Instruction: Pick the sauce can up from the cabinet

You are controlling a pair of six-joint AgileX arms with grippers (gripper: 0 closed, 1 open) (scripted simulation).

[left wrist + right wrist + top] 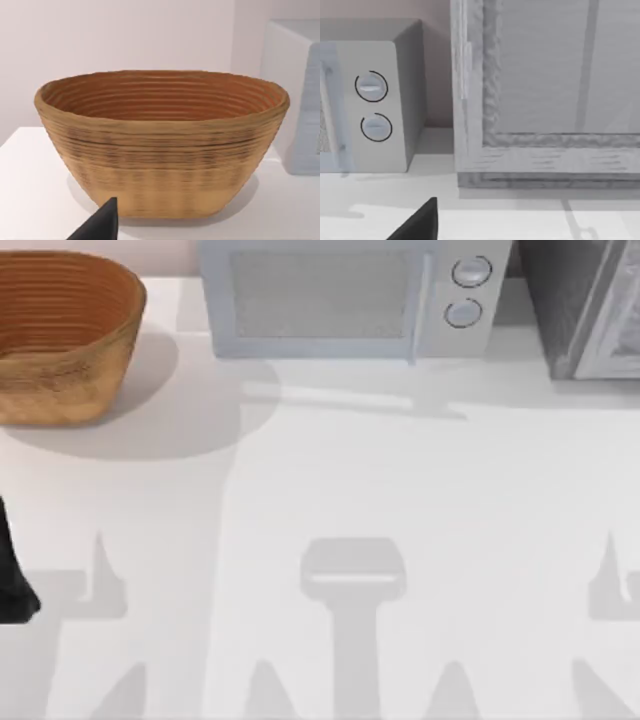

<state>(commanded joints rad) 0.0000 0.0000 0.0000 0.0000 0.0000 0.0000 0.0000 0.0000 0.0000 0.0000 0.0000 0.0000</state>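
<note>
Right gripper [420,222] fingertip facing cabinet [545,100], beside microwave [370,100]; finger state not discernible. Sauce can location not discernible. Advice: be aligning squarely with cabinet front panel. Left arm [12,580] idling facing basket [60,335].

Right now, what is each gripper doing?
Left gripper: beside the basket; state cannot be told.
Right gripper: facing the cabinet; state cannot be told.

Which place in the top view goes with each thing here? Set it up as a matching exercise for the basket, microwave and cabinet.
Things:
1. basket
2. microwave
3. cabinet

Places:
A. far edge, middle
B. far right corner
C. far left corner

Pairs: 1-C, 2-A, 3-B
</note>
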